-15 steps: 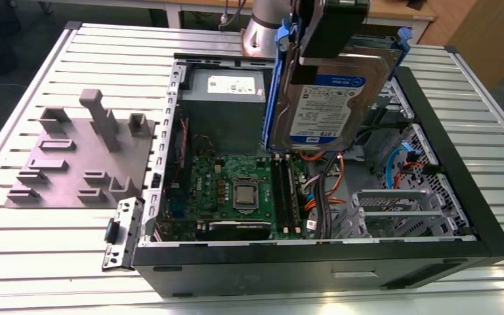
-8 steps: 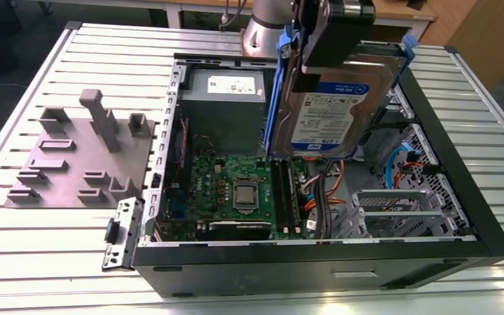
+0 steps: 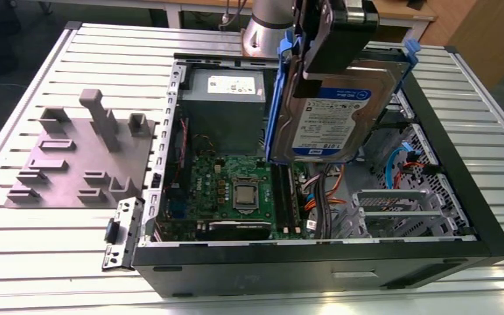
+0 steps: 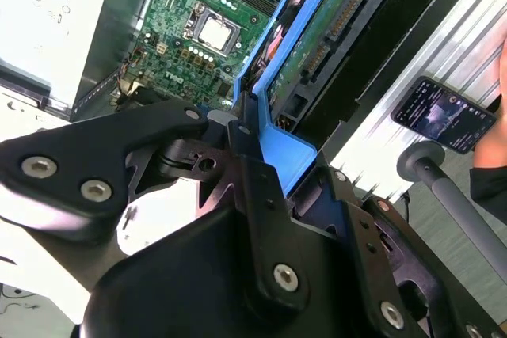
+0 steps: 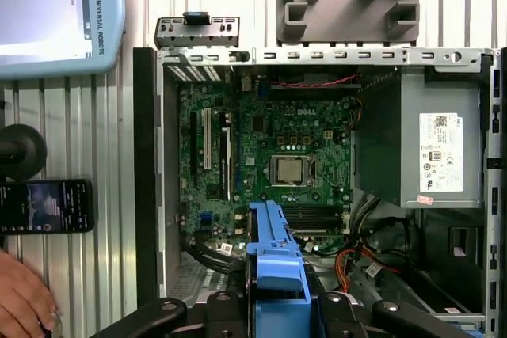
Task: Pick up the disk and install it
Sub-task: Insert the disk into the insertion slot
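Note:
The disk (image 3: 335, 111), a silver-grey drive with a white-and-blue label and blue plastic rails, hangs tilted on edge above the open computer case (image 3: 322, 252). My gripper (image 3: 327, 62) is shut on its upper end, black fingers clamping the blue rail. In the second wrist view the fingers (image 4: 245, 168) pinch the blue rail (image 4: 289, 148), and the computer's green motherboard lies below them. In the first wrist view the blue rail (image 5: 276, 263) sticks out from the gripper over the motherboard (image 5: 269, 156).
Inside the case are a grey power supply box with a white sticker (image 3: 228, 98), a metal drive cage (image 3: 401, 210) and orange and blue cables (image 3: 401, 167). A grey fixture plate (image 3: 77, 157) lies at the exterior view's left. A phone (image 5: 43, 205), a hand (image 5: 24, 302) and a pendant (image 5: 55, 13) lie beside the case.

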{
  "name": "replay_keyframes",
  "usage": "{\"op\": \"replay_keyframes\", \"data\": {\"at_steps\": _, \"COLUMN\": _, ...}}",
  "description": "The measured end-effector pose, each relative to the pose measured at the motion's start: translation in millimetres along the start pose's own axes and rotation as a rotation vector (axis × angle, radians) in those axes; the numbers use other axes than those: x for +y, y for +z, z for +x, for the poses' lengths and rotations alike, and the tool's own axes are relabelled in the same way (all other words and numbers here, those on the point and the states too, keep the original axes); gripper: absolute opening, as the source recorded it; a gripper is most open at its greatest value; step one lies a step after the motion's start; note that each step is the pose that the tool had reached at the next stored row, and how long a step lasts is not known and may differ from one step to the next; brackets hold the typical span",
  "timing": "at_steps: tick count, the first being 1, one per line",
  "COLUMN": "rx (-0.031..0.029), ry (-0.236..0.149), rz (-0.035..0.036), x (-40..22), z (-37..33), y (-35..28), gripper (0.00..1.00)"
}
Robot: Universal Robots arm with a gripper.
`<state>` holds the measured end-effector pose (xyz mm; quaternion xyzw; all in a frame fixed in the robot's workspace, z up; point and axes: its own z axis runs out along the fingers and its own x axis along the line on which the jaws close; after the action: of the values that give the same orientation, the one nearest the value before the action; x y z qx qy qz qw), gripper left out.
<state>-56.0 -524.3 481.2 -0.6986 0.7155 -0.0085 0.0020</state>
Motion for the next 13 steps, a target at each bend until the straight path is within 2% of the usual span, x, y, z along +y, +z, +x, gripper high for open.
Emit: {"op": "replay_keyframes", "data": {"at_steps": 13, "rx": 0.0000, "ry": 0.000, "rz": 0.0000, "x": 0.0, "z": 0.2, "y": 0.0, "gripper": 0.36}}
